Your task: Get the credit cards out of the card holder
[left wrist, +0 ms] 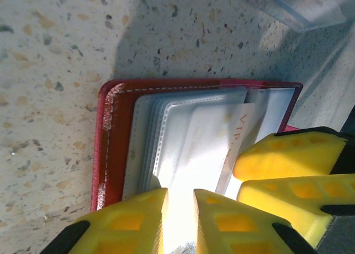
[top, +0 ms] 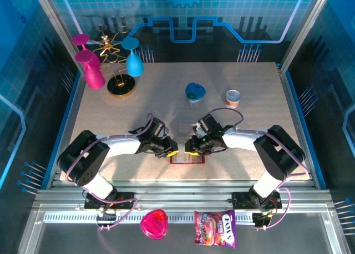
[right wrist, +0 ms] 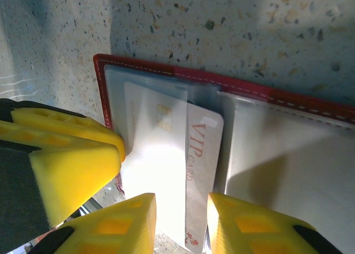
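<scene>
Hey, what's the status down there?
Left fingers at open card holder. Right fingers straddle VIP card, grip unclear. Card not yet out. Nothing blocking.

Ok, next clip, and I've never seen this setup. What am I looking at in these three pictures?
Two robot arms are bolted at the near edge of a table. The overhead picture looks down on both; the other two come from cameras on each wrist, so the yellow blocks are gripper fingers. An open red card holder lies between them. The left gripper is parted over the clear sleeves; the right gripper straddles a VIP card, grip uncertain. Farther back stand a blue dish, a can and a glass stand.
</scene>
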### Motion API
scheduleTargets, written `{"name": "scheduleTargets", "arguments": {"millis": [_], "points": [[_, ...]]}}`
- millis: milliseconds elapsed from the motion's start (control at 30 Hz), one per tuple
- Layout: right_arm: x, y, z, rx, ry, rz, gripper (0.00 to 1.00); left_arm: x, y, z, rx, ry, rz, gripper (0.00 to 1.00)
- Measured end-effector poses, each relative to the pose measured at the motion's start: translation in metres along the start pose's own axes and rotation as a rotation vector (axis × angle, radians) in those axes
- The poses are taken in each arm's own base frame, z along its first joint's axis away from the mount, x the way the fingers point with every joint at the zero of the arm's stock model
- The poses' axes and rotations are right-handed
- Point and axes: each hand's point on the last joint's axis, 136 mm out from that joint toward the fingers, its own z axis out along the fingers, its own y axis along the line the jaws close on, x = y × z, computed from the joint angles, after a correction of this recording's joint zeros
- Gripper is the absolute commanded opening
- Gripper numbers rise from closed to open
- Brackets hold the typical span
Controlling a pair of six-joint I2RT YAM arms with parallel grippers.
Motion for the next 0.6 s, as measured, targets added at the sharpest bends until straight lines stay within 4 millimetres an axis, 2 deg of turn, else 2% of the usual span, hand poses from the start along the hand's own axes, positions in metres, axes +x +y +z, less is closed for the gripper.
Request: {"name": "scheduleTargets", "arguments": {"millis": [267, 600], "points": [[-0.0006, 0.0016, -0.0002, -0.007, -0.002, -0.003, 0.26, 0.0002, 0.0004, 0.0, -0.002, 0.0, 0.001, 0.18], [-0.0014, 0.0057, 0.0014, -0.03, 0.002, -0.012, 0.27, 0.0002, 0.0004, 0.0, -0.002, 0.0, 0.001, 0.18]]}}
